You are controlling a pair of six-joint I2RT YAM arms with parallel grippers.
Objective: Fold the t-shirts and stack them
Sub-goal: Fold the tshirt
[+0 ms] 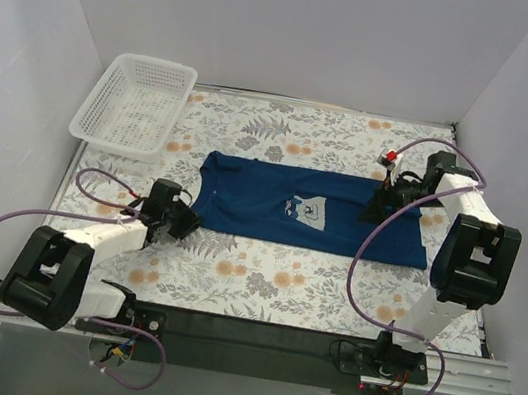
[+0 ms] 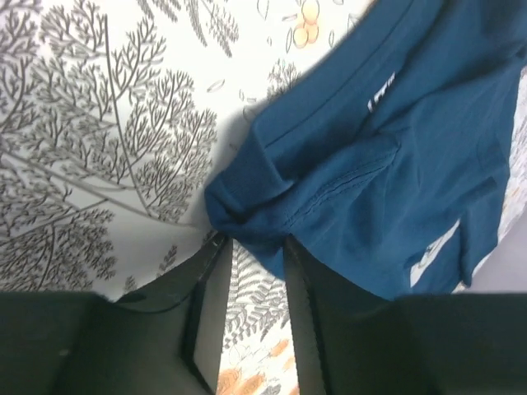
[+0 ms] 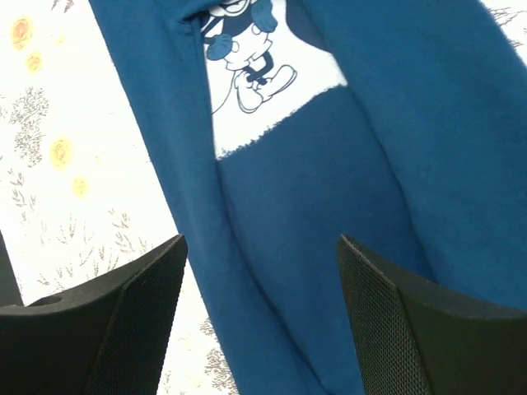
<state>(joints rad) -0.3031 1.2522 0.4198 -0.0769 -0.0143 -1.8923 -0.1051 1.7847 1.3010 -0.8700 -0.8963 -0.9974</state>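
The dark blue t-shirt lies flat across the middle of the table as a long band, its pale square print facing up. My left gripper is at the shirt's near-left corner. In the left wrist view the gripper has its jaws drawn narrow, with a puckered bunch of the shirt's corner caught between the tips. My right gripper hovers over the shirt's right part. Its fingers stand wide open above the blue cloth, just below the print, with nothing between them.
A white mesh basket stands at the back left corner. A floral tablecloth covers the table. White walls close in on the left, right and back. Purple cables loop beside both arms.
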